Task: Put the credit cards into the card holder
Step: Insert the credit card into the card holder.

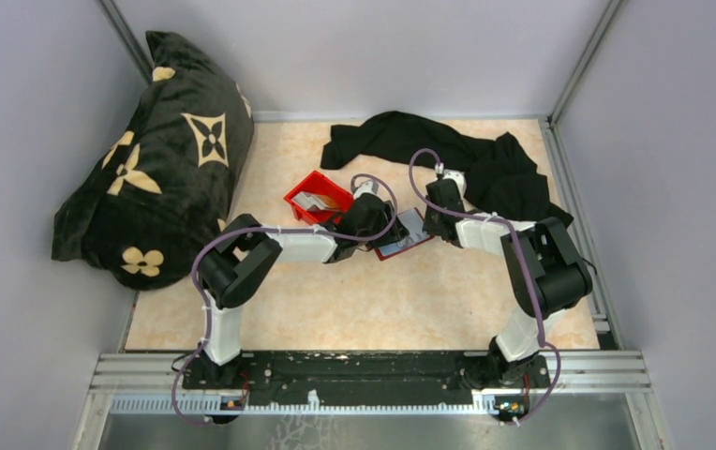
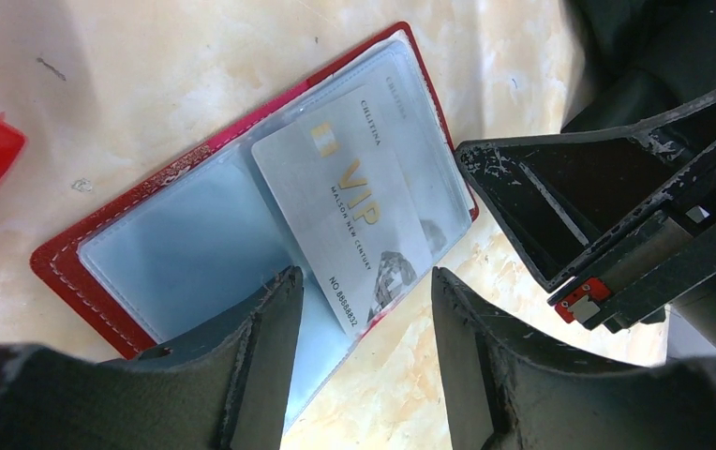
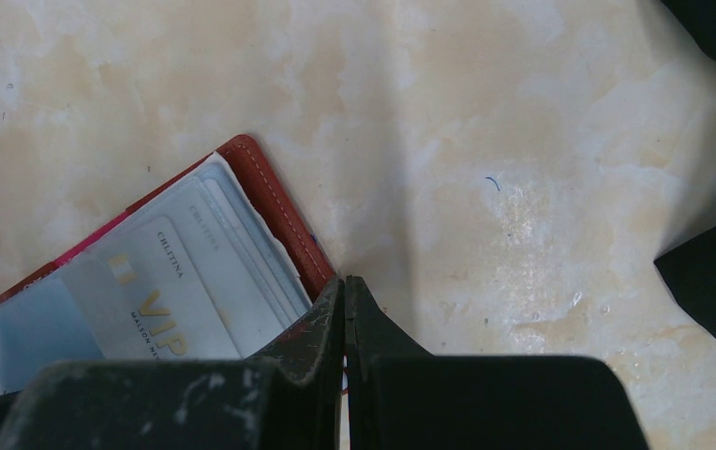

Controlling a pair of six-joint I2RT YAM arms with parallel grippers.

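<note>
- My left jaws stand open, gripping nothing, above the card (image 2: 354, 216) poking from the card holder (image 2: 64, 267).
- My right jaws are shut, tips against the holder's edge.
- Both arms reach inward over the surface (image 3: 485, 141).

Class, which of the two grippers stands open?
The left gripper, jaws apart over the VIP card; the right gripper is pinched shut at the edge of the card holder.

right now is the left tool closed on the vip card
No, the left tool stands open, with clear gaps between its fingers and the VIP card lying on the open card holder.
</note>
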